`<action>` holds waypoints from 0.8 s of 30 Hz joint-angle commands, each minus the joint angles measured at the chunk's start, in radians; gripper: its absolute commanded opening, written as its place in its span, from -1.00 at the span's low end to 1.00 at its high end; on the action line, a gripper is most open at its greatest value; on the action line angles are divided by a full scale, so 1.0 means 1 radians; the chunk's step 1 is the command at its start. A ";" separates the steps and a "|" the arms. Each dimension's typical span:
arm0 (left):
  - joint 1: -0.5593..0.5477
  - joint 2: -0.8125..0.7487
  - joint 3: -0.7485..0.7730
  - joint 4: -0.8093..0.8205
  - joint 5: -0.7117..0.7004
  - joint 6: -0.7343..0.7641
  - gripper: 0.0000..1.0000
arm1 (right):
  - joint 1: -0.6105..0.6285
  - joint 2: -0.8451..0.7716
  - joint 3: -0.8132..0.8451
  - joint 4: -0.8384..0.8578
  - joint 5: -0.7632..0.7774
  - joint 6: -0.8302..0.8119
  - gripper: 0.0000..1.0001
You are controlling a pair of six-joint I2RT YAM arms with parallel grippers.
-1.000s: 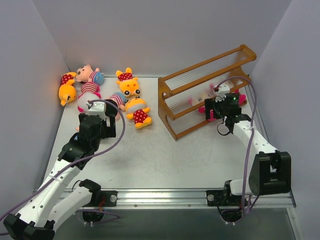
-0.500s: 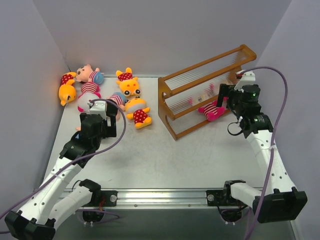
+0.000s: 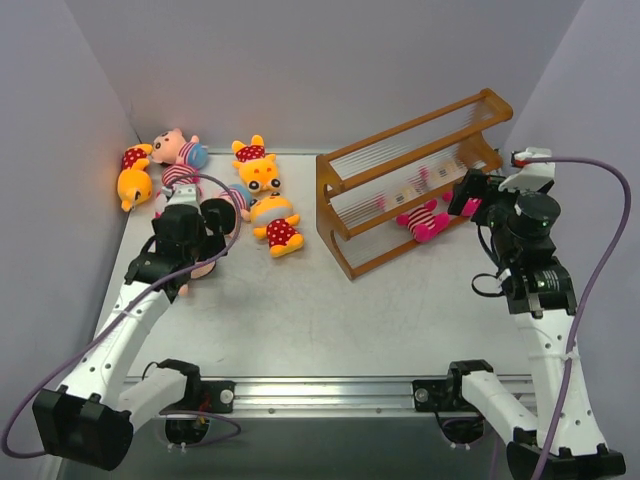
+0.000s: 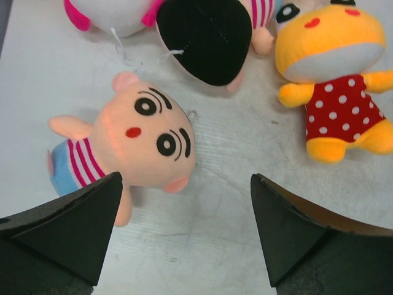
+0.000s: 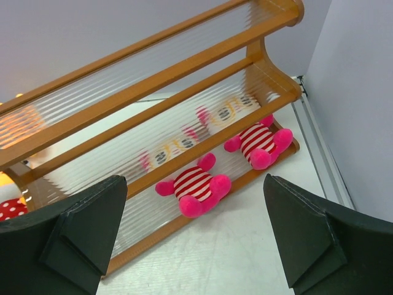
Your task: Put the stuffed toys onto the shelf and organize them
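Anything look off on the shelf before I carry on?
Yes. The left magenta toy and the right magenta toy lie flat on the lowest tier of the shelf rather than sitting upright, with their legs overhanging the front rail.

Probably a robotics lab test cell, though only the cell itself is in view. Left arm [image 3: 130, 310] and right arm [image 3: 545, 300] are bolted to an aluminium rail [image 3: 330, 386] at the edge of a grey metal table [image 3: 330, 310]. Plain grey panels [image 3: 300, 70] close 3 sides, and purple cables [image 3: 580, 160] trail loose off both arms.
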 commanded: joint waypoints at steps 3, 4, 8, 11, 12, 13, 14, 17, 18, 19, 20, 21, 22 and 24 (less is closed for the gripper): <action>0.114 0.113 0.152 0.014 0.023 -0.055 0.88 | 0.002 -0.072 -0.044 0.065 -0.077 -0.015 0.99; 0.134 0.133 0.169 0.014 0.029 -0.061 0.88 | 0.002 -0.079 -0.051 0.068 -0.092 -0.023 0.99; 0.228 0.225 0.269 0.038 0.045 -0.104 0.89 | 0.012 -0.112 -0.084 0.083 -0.114 -0.040 0.99; 0.269 0.301 0.320 0.074 0.046 -0.108 0.89 | 0.034 -0.138 -0.121 0.103 -0.118 -0.049 0.99; 0.297 0.342 0.356 0.084 0.046 -0.109 0.89 | 0.039 -0.145 -0.132 0.108 -0.122 -0.049 0.99; 0.318 0.362 0.373 0.089 0.046 -0.109 0.89 | 0.048 -0.150 -0.138 0.114 -0.122 -0.051 0.99; 0.326 0.383 0.390 0.097 0.043 -0.111 0.89 | 0.052 -0.158 -0.143 0.115 -0.122 -0.055 0.99; 0.371 0.481 0.439 0.130 0.022 -0.120 0.89 | 0.066 -0.172 -0.164 0.132 -0.125 -0.063 0.99; 0.381 0.499 0.455 0.141 0.011 -0.120 0.89 | 0.068 -0.175 -0.170 0.138 -0.129 -0.066 0.99; 0.391 0.514 0.459 0.153 0.004 -0.120 0.89 | 0.069 -0.176 -0.182 0.145 -0.131 -0.069 0.99; 0.407 0.540 0.464 0.173 -0.001 -0.115 0.89 | 0.072 -0.178 -0.190 0.154 -0.134 -0.071 0.99; 0.414 0.554 0.479 0.181 -0.004 -0.111 0.89 | 0.075 -0.181 -0.195 0.157 -0.134 -0.072 0.99; 0.418 0.565 0.484 0.190 -0.007 -0.094 0.89 | 0.078 -0.178 -0.202 0.157 -0.134 -0.074 0.99; 0.418 0.591 0.488 0.221 -0.010 -0.074 0.89 | 0.082 -0.178 -0.212 0.164 -0.134 -0.077 0.99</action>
